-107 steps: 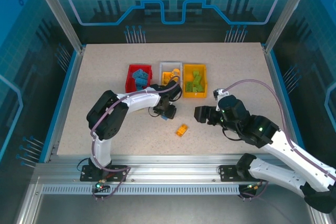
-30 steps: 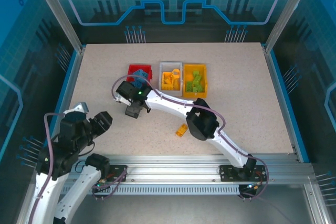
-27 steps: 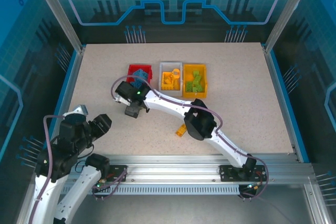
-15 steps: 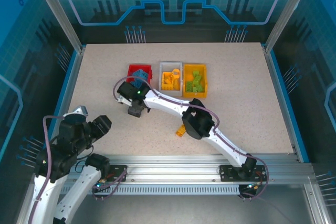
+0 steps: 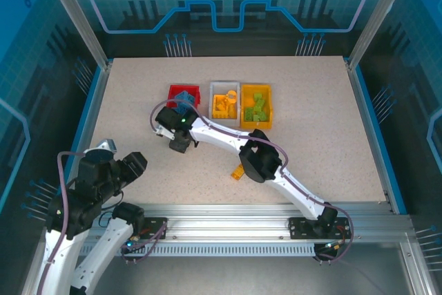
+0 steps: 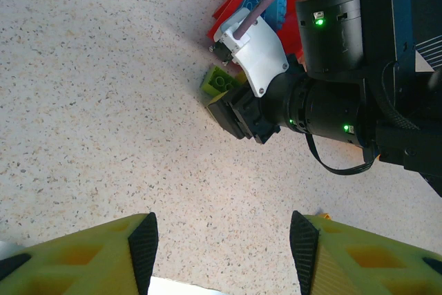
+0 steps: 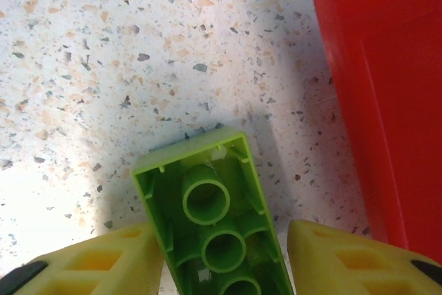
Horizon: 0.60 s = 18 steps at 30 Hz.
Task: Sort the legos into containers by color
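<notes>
One green brick point(image 7: 214, 233) sits on the counter point(image 5: 311, 101) just beside the red bin point(image 7: 387, 101), on that bin's near side. Its hollow underside, with round tubes, faces the right wrist camera. The right claw point(image 7: 221, 243) straddles it, with a yellow finger point(image 7: 83, 260) along each long side and hardly any gap. Whether the fingers press on the brick I cannot tell.

Blue bricks point(image 5: 184, 98) lie in the red bin. Orange bricks point(image 5: 223, 105) lie in the white bin point(image 5: 212, 94) next to it, and green bricks point(image 5: 257, 107) in the yellow bin point(image 5: 255, 126) at the right of the row. A lone orange brick point(image 5: 237, 173) lies on the counter nearer the arm bases, partly hidden by the right arm point(image 5: 214, 136). The left claw point(image 6: 224, 243) hangs over the counter's near-left part, well apart from the bins. Its fingers are spread, with nothing between them.
</notes>
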### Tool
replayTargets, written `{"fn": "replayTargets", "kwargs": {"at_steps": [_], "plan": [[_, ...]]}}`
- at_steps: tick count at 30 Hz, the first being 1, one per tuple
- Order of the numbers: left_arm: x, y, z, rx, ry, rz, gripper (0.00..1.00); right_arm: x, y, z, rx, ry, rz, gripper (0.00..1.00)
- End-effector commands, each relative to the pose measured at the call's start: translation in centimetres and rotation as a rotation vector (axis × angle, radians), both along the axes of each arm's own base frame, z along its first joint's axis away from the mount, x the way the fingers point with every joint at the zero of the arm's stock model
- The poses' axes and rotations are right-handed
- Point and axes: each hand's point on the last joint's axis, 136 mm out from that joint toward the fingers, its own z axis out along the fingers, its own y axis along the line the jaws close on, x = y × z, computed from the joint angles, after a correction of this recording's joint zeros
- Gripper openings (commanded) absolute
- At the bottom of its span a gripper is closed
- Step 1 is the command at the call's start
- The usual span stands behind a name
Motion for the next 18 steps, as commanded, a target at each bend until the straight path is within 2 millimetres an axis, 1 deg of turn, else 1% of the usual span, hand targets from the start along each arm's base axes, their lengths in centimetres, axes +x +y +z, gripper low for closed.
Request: {"fn": "replayTargets", "kwargs": {"at_steps": [1, 6, 8, 11, 12, 13, 15, 16, 18], "plan": [[0.1, -0.6, 0.8, -0.031, -0.007, -0.016, 0.57, -0.7, -0.5, -0.2, -0.001, 0.029, -0.014, 0.48], [0.3, -0.7, 0.8, -0.034, -0.009, -0.023, 0.57, -1.4, -0.5, 0.9, 0.018, 0.022, -0.027, 0.38], [0.4, -1.0, 0.8, -0.043, -0.012, -0.032, 0.57, -1.7, -0.5, 1.7, 0.038, 0.007, -0.038, 0.35], [0.9, -2.1, 0.9, -0.074, -0.018, -0.079, 0.58, -2.5, -0.7, 4.8, 0.109, -0.020, -0.060, 0.33], [1.1, -2.6, 0.9, -0.091, -0.018, -0.103, 0.58, -2.8, -1.0, 6.6, 0.146, -0.036, -0.075, 0.33], [1.4, -3.2, 0.9, -0.109, -0.018, -0.125, 0.58, -3.0, -1.5, 7.8, 0.175, -0.046, -0.093, 0.33], [2.0, -4.7, 1.0, -0.153, -0.005, -0.182, 0.58, -3.3, -3.5, 10.6, 0.226, -0.073, -0.155, 0.33], [2.4, -5.3, 0.8, -0.172, 0.012, -0.204, 0.58, -3.4, -4.6, 11.6, 0.246, -0.080, -0.191, 0.33], [3.4, -6.6, 0.4, -0.208, 0.048, -0.248, 0.58, -3.2, -8.1, 13.3, 0.284, -0.089, -0.298, 0.33]]}}
